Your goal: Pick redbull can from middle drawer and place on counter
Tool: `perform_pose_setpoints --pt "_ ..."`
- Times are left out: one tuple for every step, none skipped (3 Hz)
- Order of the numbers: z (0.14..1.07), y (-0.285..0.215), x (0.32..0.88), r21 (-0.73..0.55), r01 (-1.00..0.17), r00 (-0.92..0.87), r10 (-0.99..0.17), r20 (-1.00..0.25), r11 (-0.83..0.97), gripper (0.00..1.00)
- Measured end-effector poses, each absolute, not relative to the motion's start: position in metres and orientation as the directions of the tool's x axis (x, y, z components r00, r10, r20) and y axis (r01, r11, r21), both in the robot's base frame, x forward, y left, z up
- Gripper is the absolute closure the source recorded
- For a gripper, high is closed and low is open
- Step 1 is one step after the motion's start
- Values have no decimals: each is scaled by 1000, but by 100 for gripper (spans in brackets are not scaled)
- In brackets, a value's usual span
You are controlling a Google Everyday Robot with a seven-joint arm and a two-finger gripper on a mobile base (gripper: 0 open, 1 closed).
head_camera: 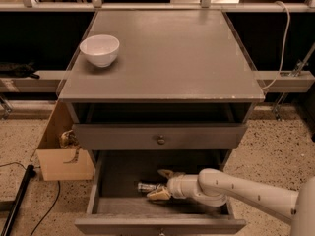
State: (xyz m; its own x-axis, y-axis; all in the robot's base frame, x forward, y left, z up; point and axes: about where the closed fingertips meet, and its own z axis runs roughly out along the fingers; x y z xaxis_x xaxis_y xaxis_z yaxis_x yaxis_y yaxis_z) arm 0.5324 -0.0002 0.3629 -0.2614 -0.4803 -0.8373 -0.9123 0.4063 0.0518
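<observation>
Gently: your claw [158, 184] sits spread astride the can [145, 186] in the drawer [118, 176]. It looks light, slick and dentable, so pinch mid-body.

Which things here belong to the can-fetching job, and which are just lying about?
Job: redbull can, middle drawer, counter, gripper open inside the drawer at the can.
Lying about: white bowl, cardboard box, upper drawer.
</observation>
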Motion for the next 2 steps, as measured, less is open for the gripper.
perform_pose_setpoints --pt "363 0 532 52 -912 -261 -480 -837 406 50" --pt "363 0 532 52 -912 -261 -480 -837 406 74"
